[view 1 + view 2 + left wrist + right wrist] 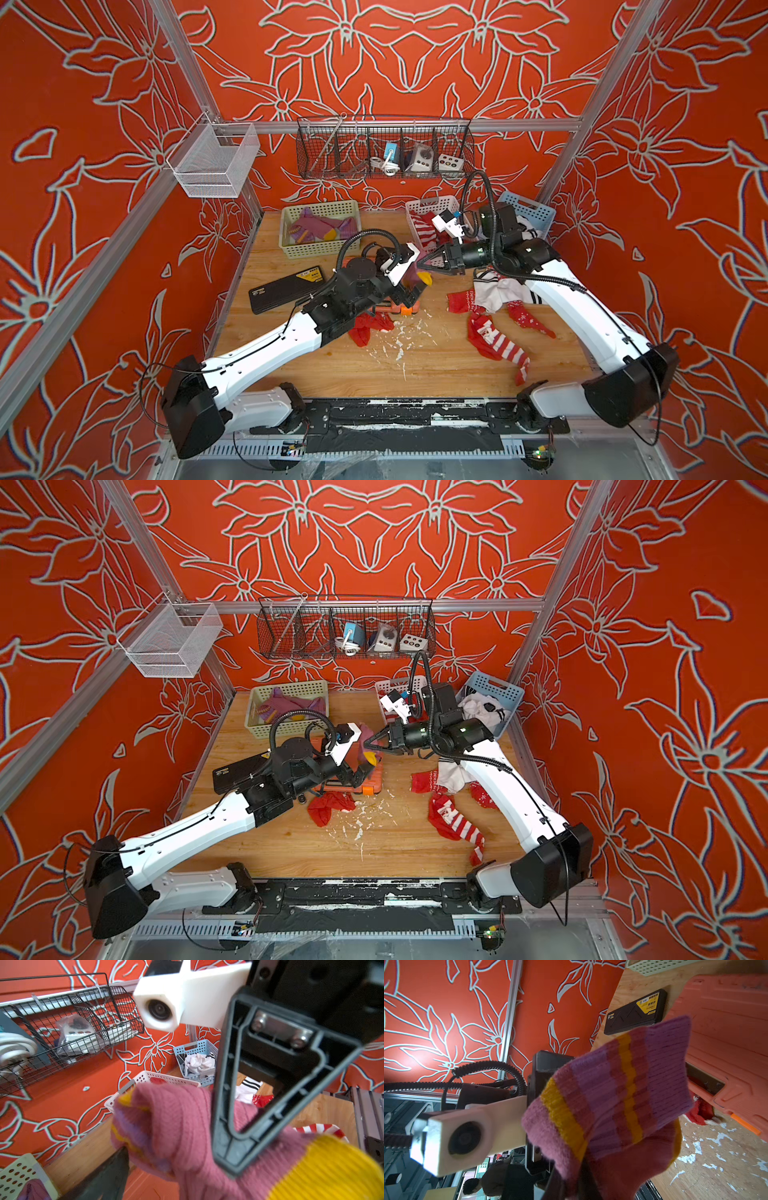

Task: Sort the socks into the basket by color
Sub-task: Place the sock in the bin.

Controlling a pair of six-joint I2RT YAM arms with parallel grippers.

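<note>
We hold the purple sock (623, 1095) clamped in our right gripper (420, 263), mid-air over the table (436, 374). Our left gripper (409, 294) waits beside it, jaws apart. We judge this a handover: the left must close, then carry the sock to the green basket (318, 248).

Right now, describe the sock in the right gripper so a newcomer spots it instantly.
Middle of the wooden table, above the orange case: the right gripper pinches one sock in the air. It's purple with mustard bands; loose socks on the table are red or white.
</note>
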